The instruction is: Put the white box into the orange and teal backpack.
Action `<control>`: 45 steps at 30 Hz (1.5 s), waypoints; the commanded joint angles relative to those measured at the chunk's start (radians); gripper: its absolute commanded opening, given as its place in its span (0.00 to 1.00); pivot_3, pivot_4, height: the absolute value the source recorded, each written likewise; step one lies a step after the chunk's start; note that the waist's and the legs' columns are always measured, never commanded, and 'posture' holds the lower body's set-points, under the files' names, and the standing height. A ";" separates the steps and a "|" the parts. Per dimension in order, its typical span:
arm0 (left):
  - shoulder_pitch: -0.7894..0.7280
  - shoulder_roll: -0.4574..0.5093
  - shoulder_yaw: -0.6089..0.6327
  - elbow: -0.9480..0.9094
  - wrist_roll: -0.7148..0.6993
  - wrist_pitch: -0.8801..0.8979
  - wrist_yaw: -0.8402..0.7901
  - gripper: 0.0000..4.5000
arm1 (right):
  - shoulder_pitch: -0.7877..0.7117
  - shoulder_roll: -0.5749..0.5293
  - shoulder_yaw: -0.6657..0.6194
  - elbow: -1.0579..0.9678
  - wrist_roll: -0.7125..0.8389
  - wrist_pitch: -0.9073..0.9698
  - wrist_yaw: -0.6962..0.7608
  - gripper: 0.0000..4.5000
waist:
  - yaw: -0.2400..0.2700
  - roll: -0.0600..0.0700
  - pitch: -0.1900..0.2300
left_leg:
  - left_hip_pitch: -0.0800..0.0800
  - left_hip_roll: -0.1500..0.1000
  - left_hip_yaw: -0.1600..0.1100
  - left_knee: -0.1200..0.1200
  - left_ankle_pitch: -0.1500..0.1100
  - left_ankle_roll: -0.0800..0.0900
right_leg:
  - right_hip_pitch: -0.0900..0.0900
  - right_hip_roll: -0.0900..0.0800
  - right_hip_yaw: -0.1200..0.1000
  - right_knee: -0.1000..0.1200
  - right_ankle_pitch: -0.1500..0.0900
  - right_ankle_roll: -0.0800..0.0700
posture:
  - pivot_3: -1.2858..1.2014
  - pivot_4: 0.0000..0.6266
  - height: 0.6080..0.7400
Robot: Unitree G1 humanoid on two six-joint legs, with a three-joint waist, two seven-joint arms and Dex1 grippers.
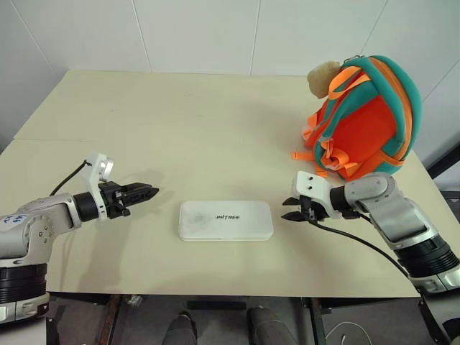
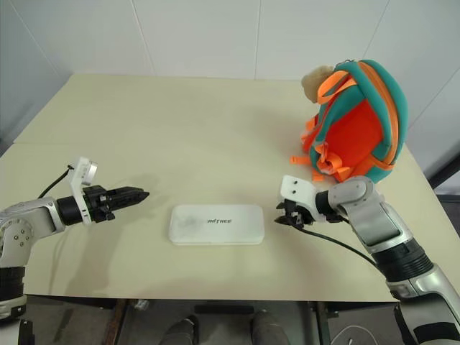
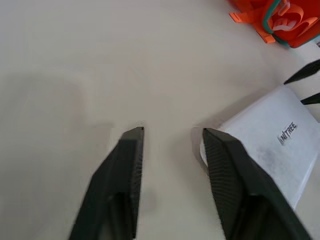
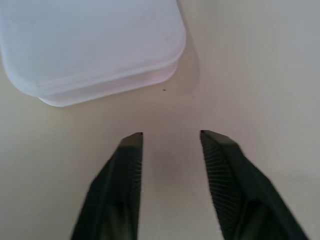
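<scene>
White box (image 1: 226,220) flat on table (image 1: 180,129); left gripper (image 1: 147,192) and right gripper (image 1: 291,208) flank it, fingers parted, empty.

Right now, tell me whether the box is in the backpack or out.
Out. The box lies flat on the table, apart from the backpack.

The box (image 1: 226,220) lies flat on the worktop (image 1: 180,129) near its front edge, between both grippers. The backpack (image 1: 366,118) stands behind, at the right.
</scene>
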 commanded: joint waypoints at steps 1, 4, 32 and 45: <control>0.005 0.019 0.031 -0.020 -0.055 0.066 -0.012 0.68 | -0.030 -0.022 -0.028 -0.001 -0.012 -0.027 -0.003 0.72 | 0.000 0.000 0.000 | 0.000 0.000 0.000 0.000 0.000 0.000 | 0.000 0.000 0.000 0.000 0.000 0.000 | 0.52 0.24 1.00; -0.007 0.004 0.061 -0.007 -0.104 0.127 -0.008 0.90 | -0.039 -0.014 -0.027 0.008 -0.017 -0.029 -0.009 0.95 | 0.000 0.000 0.000 | 0.000 0.000 0.000 0.000 0.000 0.000 | 0.000 0.000 0.000 0.000 0.000 0.000 | 0.52 0.24 1.00; -0.307 -0.049 -0.091 0.693 -0.512 0.586 0.232 0.99 | -0.048 0.048 -0.018 0.045 -0.037 -0.040 -0.075 1.00 | 0.002 0.000 0.000 | 0.000 -0.001 -0.003 0.007 0.000 0.000 | 0.003 0.000 -0.001 0.003 0.001 0.001 | 0.52 0.24 1.00; -0.396 -0.056 -0.289 0.699 -0.375 0.586 0.123 0.99 | -0.051 0.080 -0.016 0.044 -0.041 -0.043 -0.094 1.00 | 0.007 0.000 0.000 | 0.000 -0.001 -0.003 0.007 0.000 0.000 | 0.003 0.000 -0.001 0.003 0.001 0.001 | 0.52 0.24 1.00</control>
